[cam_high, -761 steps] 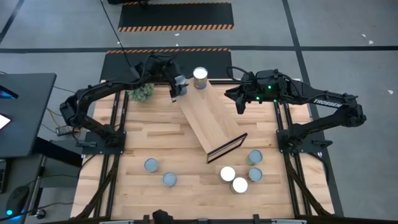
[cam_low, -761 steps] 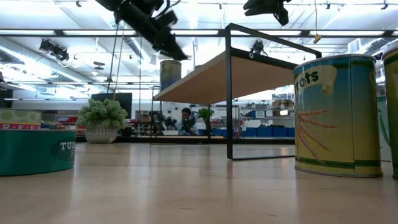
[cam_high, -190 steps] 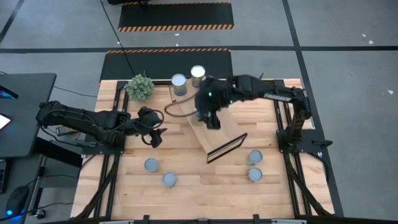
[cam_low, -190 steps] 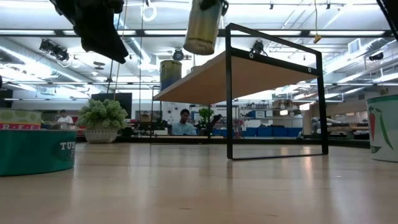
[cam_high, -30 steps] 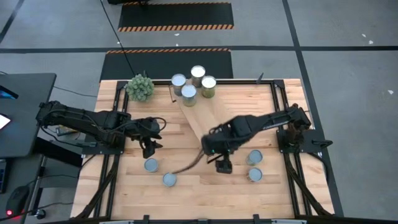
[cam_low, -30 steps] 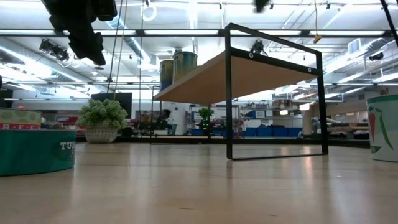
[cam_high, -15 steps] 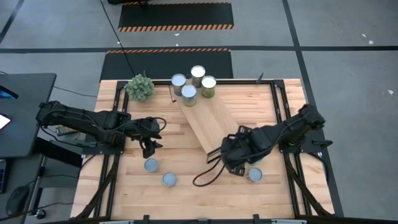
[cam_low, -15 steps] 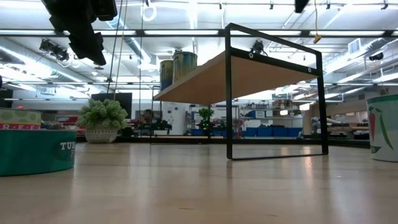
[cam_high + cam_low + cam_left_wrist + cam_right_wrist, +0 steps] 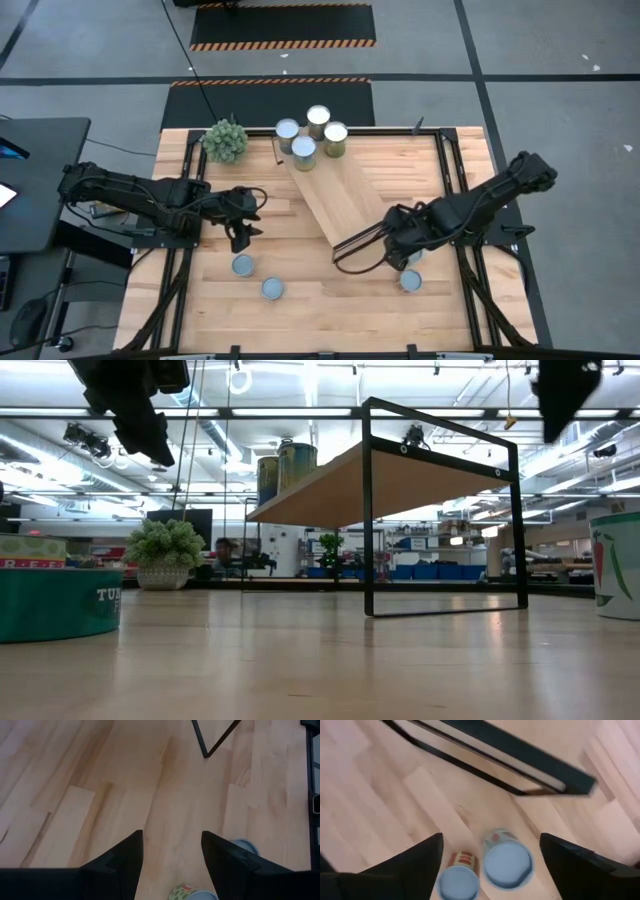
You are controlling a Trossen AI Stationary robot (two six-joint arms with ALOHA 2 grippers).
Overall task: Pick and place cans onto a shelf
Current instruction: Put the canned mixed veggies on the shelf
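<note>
The right gripper, fingers wide apart and empty, hovered over two grey-topped cans near the light-wood shelf; the left gripper hung half-open, empty.

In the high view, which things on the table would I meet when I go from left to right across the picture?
Plant ball → left gripper → two low cans → four cans on the shelf's far end → shelf → right gripper → can beside it.
</note>
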